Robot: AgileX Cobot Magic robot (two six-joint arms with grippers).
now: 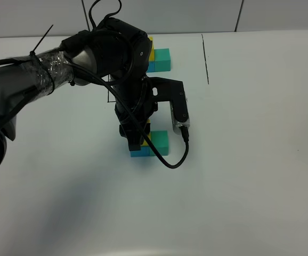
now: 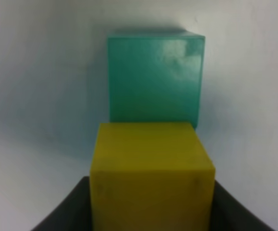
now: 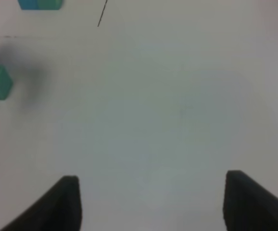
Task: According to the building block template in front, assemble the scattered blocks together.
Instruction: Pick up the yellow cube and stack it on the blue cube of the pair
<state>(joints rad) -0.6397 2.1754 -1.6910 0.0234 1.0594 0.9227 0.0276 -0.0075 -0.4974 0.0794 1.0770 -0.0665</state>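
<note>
Squarely within left end effector point(image 1: 138, 140): yellow cube point(image 2: 151, 175)

I read no text, no label, no brand mark, no number anywhere, cubes plain-faced, black lines on the surface point(image 1: 260, 160) just thin strokes, not letters, arm housing unmarked as far as I can tell

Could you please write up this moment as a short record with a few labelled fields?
Template: framed three-cube model at the table's far side, partly hidden by the arm
Left gripper: shut on the small yellow cube
Yellow cube position: over the sky blue cube
Teal green cube: adjoining the blue one
Right gripper: open, empty, above bare white table
</note>
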